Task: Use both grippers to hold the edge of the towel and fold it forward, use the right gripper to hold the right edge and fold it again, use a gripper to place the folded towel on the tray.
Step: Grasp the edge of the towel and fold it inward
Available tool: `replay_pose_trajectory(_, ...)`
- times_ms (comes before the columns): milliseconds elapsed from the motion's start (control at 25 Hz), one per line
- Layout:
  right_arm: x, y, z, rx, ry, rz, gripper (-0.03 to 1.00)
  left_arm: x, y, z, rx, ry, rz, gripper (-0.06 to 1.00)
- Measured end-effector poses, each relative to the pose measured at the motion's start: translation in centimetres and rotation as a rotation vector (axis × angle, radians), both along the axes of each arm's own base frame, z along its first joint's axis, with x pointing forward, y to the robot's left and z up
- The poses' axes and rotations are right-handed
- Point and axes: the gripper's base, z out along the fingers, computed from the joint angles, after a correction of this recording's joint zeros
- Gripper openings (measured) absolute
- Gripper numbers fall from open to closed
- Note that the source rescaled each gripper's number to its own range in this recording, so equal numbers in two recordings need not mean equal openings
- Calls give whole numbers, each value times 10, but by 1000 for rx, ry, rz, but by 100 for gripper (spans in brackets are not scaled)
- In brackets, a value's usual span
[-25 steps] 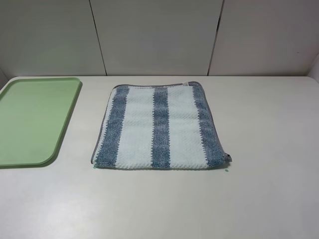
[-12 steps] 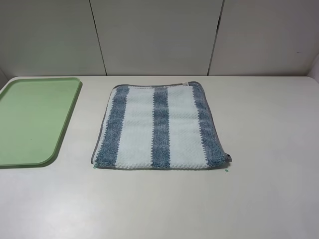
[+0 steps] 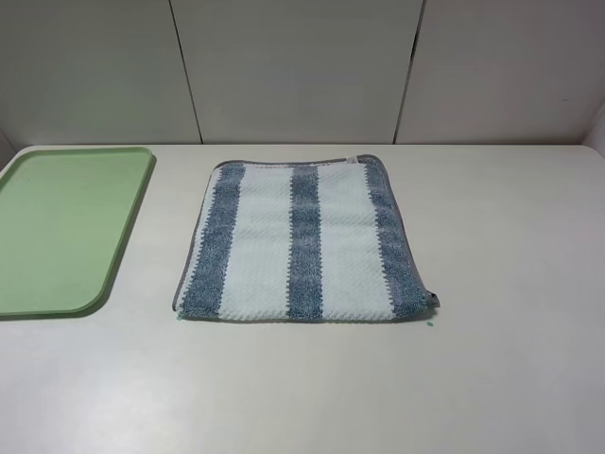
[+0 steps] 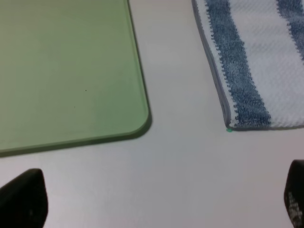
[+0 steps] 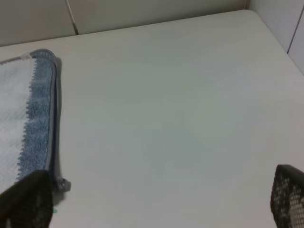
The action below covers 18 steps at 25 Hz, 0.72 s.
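The towel (image 3: 302, 241), striped blue-grey and pale mint-white, lies flat in the middle of the white table. Its thin grey hem runs along the left, far and right sides, and the right edge (image 3: 405, 236) ends in a blue-grey stripe. The pale-green tray (image 3: 66, 227) sits to the left, apart from the towel. Neither gripper appears in the exterior high view. In the left wrist view my left gripper (image 4: 159, 199) is open above bare table, short of the tray (image 4: 66, 66) and the towel's near left corner (image 4: 242, 114). My right gripper (image 5: 156, 199) is open beside the towel's right hem (image 5: 58, 118).
A grey panelled wall (image 3: 302, 66) stands behind the table's far edge. Two tiny green marks (image 3: 431, 324) sit on the table by the towel's near corners. Bare white tabletop (image 3: 510, 284) spreads right of the towel and in front of it.
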Motion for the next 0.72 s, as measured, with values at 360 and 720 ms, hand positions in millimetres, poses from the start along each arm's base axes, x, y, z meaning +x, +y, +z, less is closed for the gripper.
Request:
replay_pose_trajectory(360,0,0,0,2,0,2,100,0,0,0,0,0,0,100)
replay_pose_trajectory(720,6,0,17,0,-41,3,100,2,0,18,-4,8,-3,100)
